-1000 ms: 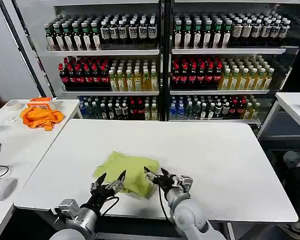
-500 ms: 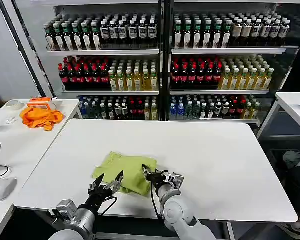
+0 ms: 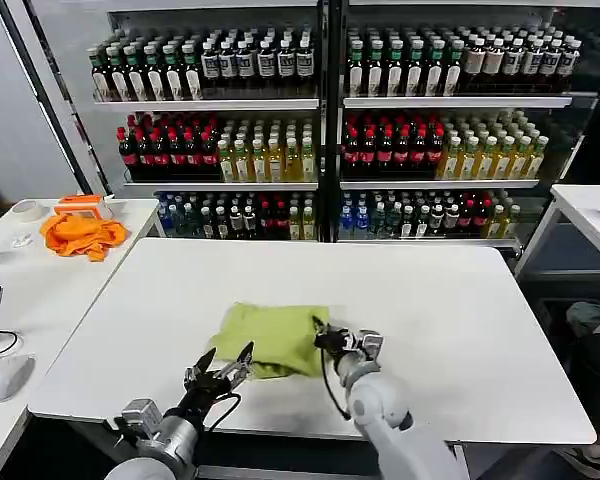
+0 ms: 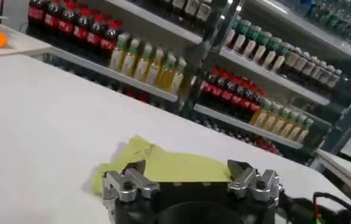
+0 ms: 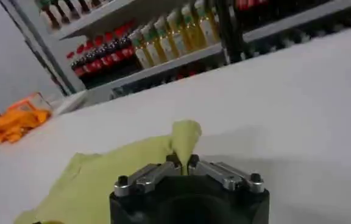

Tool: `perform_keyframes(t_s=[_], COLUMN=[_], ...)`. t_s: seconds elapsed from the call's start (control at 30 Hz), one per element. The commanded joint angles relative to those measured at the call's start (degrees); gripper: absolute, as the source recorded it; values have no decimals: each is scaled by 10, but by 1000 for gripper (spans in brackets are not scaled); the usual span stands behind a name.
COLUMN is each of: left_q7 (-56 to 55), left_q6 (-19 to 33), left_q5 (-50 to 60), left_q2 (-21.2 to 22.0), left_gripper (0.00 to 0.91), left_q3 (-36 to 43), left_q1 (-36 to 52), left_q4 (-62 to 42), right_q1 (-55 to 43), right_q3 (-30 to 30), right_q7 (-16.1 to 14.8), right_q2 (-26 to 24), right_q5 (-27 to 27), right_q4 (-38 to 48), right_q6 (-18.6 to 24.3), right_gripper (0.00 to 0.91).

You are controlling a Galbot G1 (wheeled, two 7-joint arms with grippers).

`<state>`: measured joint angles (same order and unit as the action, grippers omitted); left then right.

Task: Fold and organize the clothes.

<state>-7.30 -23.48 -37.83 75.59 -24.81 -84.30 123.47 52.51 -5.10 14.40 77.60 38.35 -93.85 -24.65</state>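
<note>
The lime T-shirt (image 3: pixel 270 338) is already folded small on the white surface (image 3: pixel 460 320), its right edge pinched by the right gripper (image 3: pixel 325 340), while the left gripper (image 3: pixel 220 368), fingers apart, is held just beside it, tidying left.

Bright, even overhead light; soft shadows pool on the desk (image 3: pixel 460 300); wrist views blur the bottle shelves (image 4: pixel 181 67)
</note>
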Motion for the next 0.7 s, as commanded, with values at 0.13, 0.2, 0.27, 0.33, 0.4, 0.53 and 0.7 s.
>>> perform_keyframes(t_s=[0.13, 0.2, 0.27, 0.33, 0.4, 0.53, 0.7], left_q7=[11, 12, 13, 13, 14, 14, 19], left_q6=[-2, -2, -2, -2, -2, -2, 9], left_q5=[13, 13, 14, 14, 15, 15, 43], left_q2=[7, 7, 7, 7, 7, 6, 5], left_gripper=[907, 907, 907, 907, 907, 907, 907], left_q3=[23, 24, 25, 27, 28, 29, 29], left_q1=[7, 9, 10, 12, 13, 14, 15], left_q4=[-6, -7, -8, -10, -10, -7, -9], right_q1=[-88, -92, -94, -92, -84, -47, 56], right_q3=[-50, -55, -55, -54, -56, -76, -124], right_q7=[-153, -179, -197, -206, -197, -165, -129], right_q2=[-109, -121, -128, -131, -130, -140, -164], right_q5=[-177, -203, -227, -242, -244, -194, -200], right_q4=[62, 68, 75, 76, 70, 13, -84], right_q6=[-68, -74, -74, -57, -4, 92, 157], right_gripper=[0, 0, 887, 907, 907, 907, 907])
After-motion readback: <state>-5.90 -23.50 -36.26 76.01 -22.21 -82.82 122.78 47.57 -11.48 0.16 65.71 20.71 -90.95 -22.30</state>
